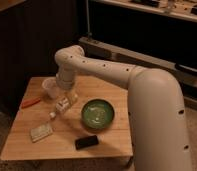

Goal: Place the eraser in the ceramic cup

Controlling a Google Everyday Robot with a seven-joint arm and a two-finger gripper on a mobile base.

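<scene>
Where jaws hover, wooden table (22, 141) (dim room (27, 35))

The 1 white arm (142, 95) enters from the lower right as a thick rounded link, then narrows and reaches up and leftward to a bent joint (69, 57). From there the wrist (65, 80) turns straight down. The gripper (66, 101) hangs beneath it, pointing downward, left of the view's centre.
</scene>
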